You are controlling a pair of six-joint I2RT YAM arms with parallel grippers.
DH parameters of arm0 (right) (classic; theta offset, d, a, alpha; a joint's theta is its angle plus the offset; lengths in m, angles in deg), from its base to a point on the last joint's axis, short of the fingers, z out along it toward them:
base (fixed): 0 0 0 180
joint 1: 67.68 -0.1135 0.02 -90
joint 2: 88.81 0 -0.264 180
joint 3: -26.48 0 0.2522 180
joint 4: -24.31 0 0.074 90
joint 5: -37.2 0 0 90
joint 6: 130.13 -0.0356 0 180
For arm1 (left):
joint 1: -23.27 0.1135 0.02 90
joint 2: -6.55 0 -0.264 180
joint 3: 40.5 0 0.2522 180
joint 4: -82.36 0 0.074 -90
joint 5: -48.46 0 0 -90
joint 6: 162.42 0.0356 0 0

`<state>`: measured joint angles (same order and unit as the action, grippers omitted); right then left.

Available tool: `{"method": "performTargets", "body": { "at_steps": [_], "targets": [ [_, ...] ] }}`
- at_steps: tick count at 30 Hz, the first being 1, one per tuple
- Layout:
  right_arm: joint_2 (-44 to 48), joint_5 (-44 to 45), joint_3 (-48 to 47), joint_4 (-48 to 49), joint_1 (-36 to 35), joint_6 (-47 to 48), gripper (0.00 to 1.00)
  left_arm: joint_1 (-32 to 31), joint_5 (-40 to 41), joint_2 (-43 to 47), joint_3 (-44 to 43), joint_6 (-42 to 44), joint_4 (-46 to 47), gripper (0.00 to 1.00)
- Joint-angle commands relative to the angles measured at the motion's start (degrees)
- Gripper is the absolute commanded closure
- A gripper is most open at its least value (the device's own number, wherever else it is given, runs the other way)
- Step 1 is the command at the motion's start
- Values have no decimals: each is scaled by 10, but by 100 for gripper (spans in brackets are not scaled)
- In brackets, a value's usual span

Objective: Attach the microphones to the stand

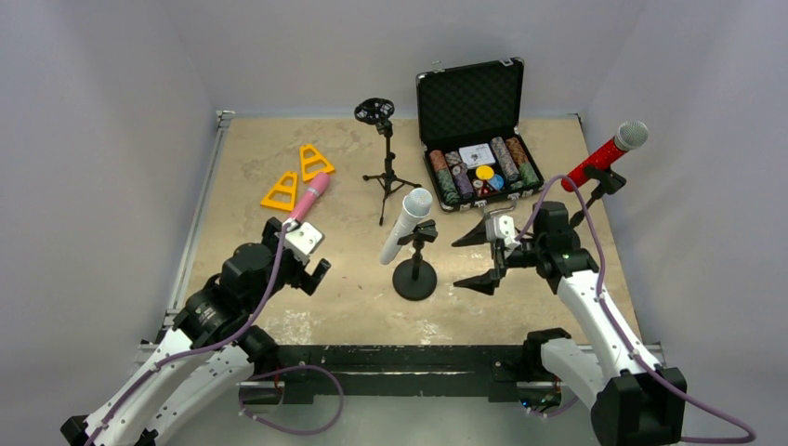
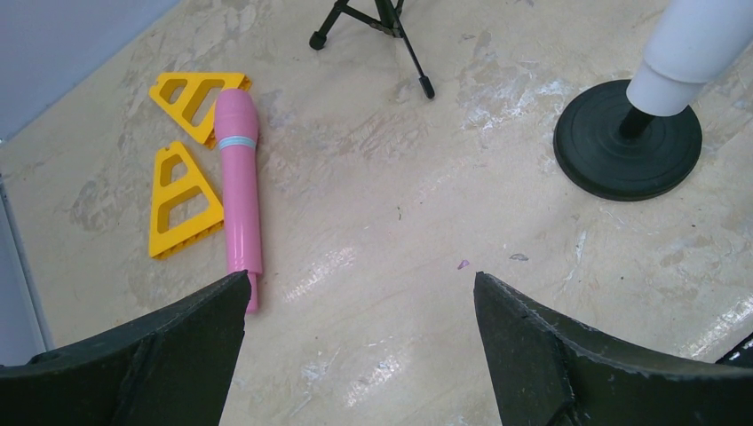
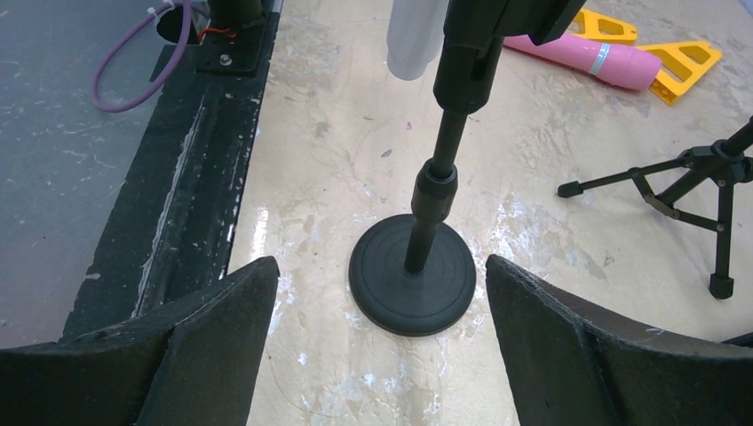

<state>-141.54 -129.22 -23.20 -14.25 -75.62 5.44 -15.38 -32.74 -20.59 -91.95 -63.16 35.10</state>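
Ahead of left tool (image 2: 360, 286), pink microphone (image 2: 240, 191)

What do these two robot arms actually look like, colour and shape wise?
The left arm and right arm have white shells with black joints; a purple cable loops along each. The left tool and right tool are black, each with two pointed wedge-shaped fingers.

You have bare surface (image 2: 382, 204) between your left claw (image 2: 360, 280) and the pink microphone (image 2: 240, 195); two yellow triangles (image 2: 182, 200) crowd its left side. Straight ahead of your right claw (image 3: 380, 262) the round-base stand (image 3: 413, 284) blocks passage, with open surface either side and the tripod stand (image 3: 706, 160) beyond it to the right
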Motion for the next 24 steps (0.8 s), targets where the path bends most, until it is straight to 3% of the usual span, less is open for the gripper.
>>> {"method": "performTargets", "body": {
  "at_steps": [1,24],
  "targets": [
    [9,-30,9,12,2,13,10,2,3,1,1,11,24,1],
    [10,-79,33,5,8,44,13,3,2,-1,2,12,25,1]
  ]
}}
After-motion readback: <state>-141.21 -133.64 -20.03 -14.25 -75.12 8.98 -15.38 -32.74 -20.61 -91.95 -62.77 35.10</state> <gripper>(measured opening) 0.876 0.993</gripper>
